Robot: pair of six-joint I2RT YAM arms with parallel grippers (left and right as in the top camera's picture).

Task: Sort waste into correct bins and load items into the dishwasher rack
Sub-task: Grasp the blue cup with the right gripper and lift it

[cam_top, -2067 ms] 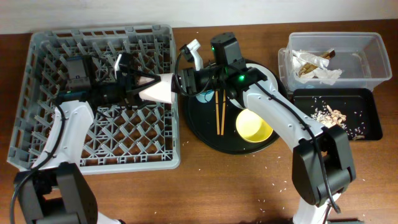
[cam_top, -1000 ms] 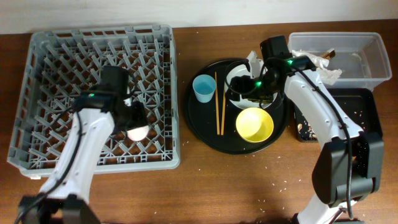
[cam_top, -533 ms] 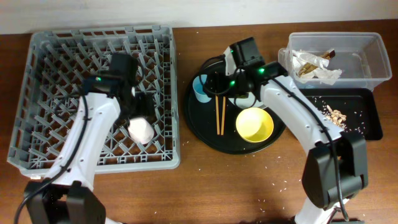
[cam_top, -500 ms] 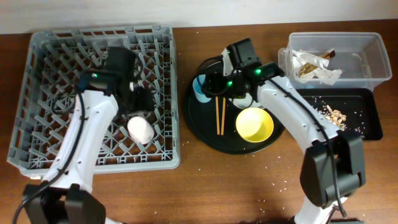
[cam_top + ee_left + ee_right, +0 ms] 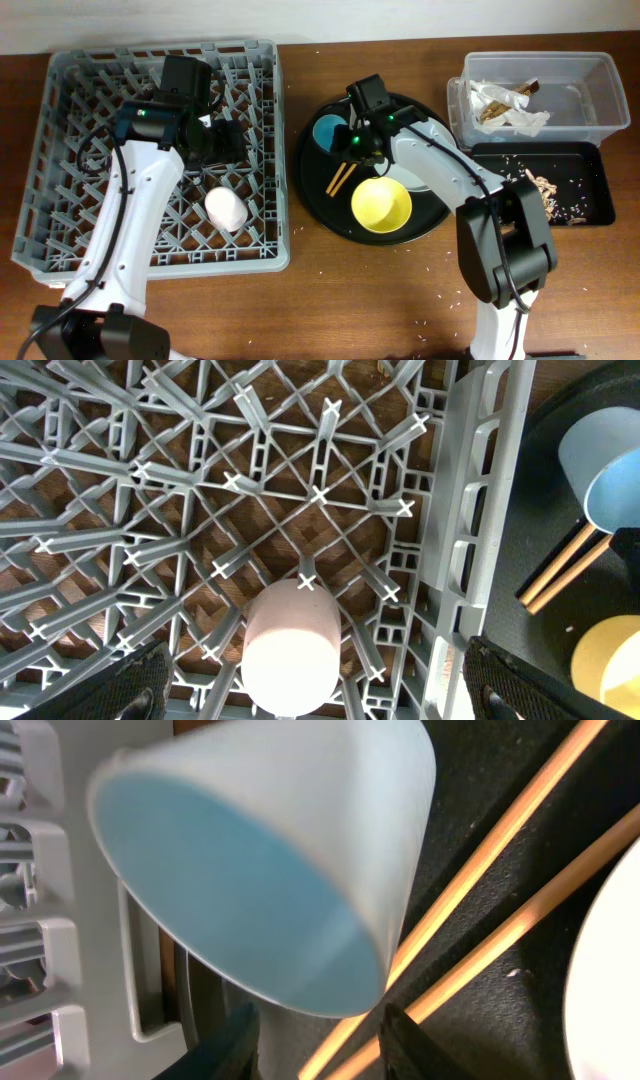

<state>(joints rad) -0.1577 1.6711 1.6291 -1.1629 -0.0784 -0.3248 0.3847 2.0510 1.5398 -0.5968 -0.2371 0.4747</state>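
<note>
Left arm: I reach up from the near-left corner of the table (image 5: 400, 300), across the dishwasher rack (image 5: 60, 150), with my wrist over its right half.
Left claw: my left claw (image 5: 320, 695) is spread wide and holds nothing. Its fingers (image 5: 140, 685) sit at the lower corners of my wrist view.
Pink cup: the pink cup (image 5: 290, 650) lies on its side among the rack's pegs, between my spread fingers and touching neither.
Right arm: it stretches over the round black tray (image 5: 310, 200) and hides most of the white plate (image 5: 412, 182).
Right claw: my right claw (image 5: 320, 1045) is parted with nothing in it, low over the tray just beside the light blue cup (image 5: 270, 850).
Light blue cup: it looks tilted from my wrist and stands at the rack-side edge of the tray.
In the way: the chopsticks (image 5: 340, 178) lie side by side between that cup and the yellow bowl (image 5: 381, 205).
Bins: the clear tub (image 5: 600, 70) holds napkins (image 5: 520, 115) and the wrapper (image 5: 495, 100). The black tray (image 5: 590, 200) beside it holds food scraps (image 5: 545, 185).
</note>
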